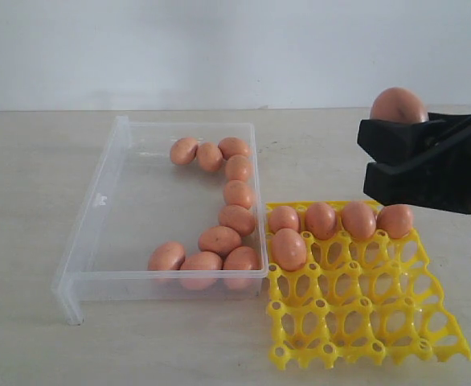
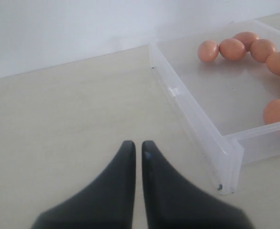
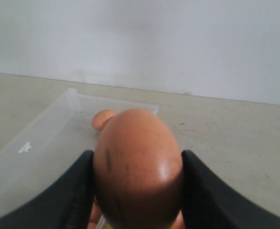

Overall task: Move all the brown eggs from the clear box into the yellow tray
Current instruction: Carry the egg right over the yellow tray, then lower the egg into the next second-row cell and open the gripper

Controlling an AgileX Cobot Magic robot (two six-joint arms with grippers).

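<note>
Above the far row of the bright yellow plastic grid tray (image 1: 364,322), right gripper (image 1: 376,161) pinches one smooth orange-brown egg (image 1: 398,103); shallow clear plastic box (image 1: 99,225) just beside the tray holds ten more eggs (image 1: 219,239); left gripper (image 2: 136,148) jaws pressed together.

Brown eggs (image 1: 237,219), yellow tray (image 1: 378,348), black fingers (image 1: 396,141)

- Table (image 1: 34,161): pale, off-white top with faint streaks and scuffs. Its far edge meets a plain white wall (image 1: 219,48).
- Clear box (image 1: 99,201): sits flat on the table, one short wall turned to the far edge. It lies closer to that edge than the tray does.
- Yellow tray (image 1: 364,322): sits flat on the table just beside the box's long wall, level with the box's near corner. Contact between them cannot be confirmed.
</note>
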